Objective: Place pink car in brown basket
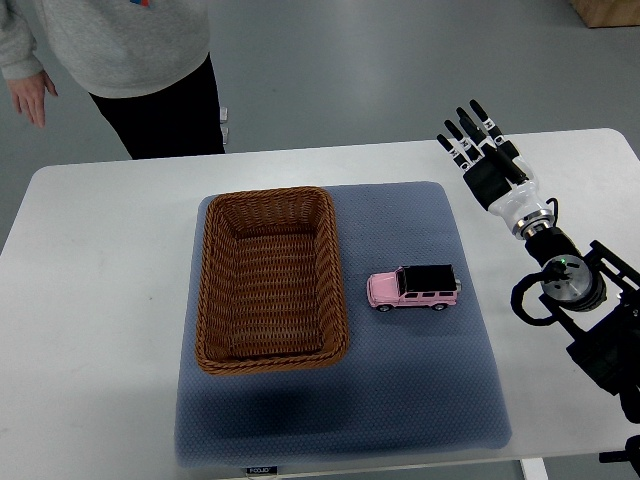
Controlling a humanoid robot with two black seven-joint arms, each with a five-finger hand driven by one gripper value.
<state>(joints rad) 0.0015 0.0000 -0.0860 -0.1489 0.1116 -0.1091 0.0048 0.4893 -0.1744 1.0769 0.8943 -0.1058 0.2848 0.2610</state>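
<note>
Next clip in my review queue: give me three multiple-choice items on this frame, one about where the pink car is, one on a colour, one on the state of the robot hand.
1. Where is the pink car?
A. inside the brown basket
B. on the blue mat, right of the basket
C. in the robot's hand

2. What colour is the car's roof?
A. black
B. white
C. pink

3. How is the right hand?
A. closed around the car
B. resting inside the basket
C. fingers spread, holding nothing, off the mat's far right corner

Answers:
1. B, since the car stands on its wheels on the blue mat beside the brown basket, which holds nothing.
2. A, since the roof is dark over a pink body.
3. C, since the hand is over the white table, well away from the car.
</note>
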